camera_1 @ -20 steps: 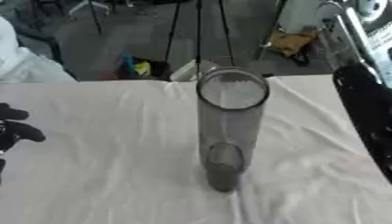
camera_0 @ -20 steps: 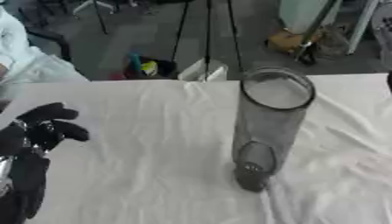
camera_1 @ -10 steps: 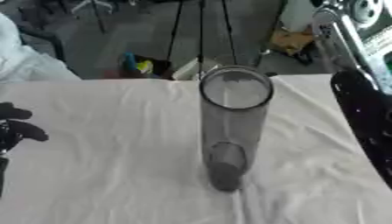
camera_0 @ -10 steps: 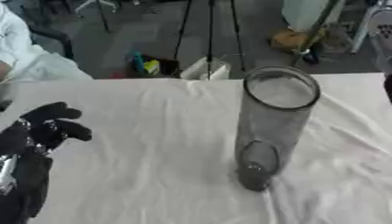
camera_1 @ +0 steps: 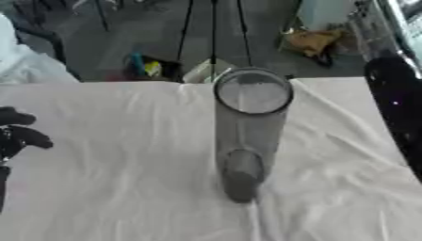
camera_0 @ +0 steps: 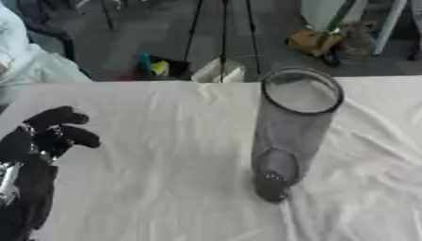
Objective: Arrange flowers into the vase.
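No flowers show anywhere in either view, so you have everything still to do: by my judgement the task is at its start.

Left eye view:
- One vase, a tall clear cylinder, standing upright on the white cloth, right of centre and toward the far half of the table. Its long axis runs vertical; the open mouth points straight up and looks empty.
- Your left hand, black, at the near left edge of the cloth, well apart from the vase. Fingers spread open, nothing held.

Right eye view:
- The same vase, here near the middle of the cloth, upright, mouth up, base resting on the cloth.
- Your right arm, a dark glossy length along the right edge, well apart from the vase. The hand itself does not show here, so you get no reading on its fingers.
- Left hand only partly visible at the left edge.

Remaining: find stems, lift them, lower them into the mouth.
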Controlling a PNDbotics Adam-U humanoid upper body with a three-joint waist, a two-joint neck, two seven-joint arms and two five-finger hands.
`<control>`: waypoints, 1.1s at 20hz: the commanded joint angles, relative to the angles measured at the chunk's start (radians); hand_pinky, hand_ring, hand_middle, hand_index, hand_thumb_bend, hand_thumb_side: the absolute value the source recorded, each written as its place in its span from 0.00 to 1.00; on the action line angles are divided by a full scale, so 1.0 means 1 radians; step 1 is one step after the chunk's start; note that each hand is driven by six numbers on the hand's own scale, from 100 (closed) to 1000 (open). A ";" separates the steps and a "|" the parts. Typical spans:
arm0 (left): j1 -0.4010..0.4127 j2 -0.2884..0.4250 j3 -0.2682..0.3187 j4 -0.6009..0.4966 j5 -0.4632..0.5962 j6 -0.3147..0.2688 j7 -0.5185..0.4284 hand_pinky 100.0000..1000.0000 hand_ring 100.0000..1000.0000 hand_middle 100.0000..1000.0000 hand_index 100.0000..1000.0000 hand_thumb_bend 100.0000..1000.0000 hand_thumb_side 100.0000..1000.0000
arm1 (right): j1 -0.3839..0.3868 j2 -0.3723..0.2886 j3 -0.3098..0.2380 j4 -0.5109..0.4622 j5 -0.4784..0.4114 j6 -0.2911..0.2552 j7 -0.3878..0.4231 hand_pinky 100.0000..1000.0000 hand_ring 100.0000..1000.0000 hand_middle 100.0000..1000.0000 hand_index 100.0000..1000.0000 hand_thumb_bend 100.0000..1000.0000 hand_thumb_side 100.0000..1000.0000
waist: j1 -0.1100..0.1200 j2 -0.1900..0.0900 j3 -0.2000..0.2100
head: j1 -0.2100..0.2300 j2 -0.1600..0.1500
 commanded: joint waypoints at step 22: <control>-0.006 0.019 -0.008 -0.013 0.010 0.006 -0.001 0.54 0.54 0.62 0.78 0.01 1.00 | -0.003 -0.039 0.003 -0.151 -0.047 0.230 -0.022 0.00 0.00 0.00 0.19 0.00 0.56 | -0.018 -0.047 -0.010 | 0.016 0.027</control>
